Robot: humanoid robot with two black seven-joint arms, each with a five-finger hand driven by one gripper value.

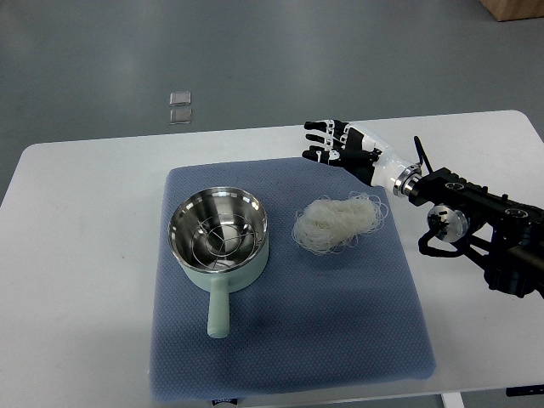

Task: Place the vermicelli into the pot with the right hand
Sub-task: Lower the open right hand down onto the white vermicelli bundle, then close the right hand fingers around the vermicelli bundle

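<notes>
A nest of pale vermicelli lies on the blue mat, just right of the pot. The pot is light green outside and steel inside, with its handle pointing toward the near edge; a wire rack sits in it. My right hand comes in from the right edge and hovers above the mat's far edge, beyond the vermicelli and apart from it. Its fingers are spread and hold nothing.
The mat lies on a white table. Two small clear squares lie on the grey floor beyond the table. A brown box corner shows at the top right.
</notes>
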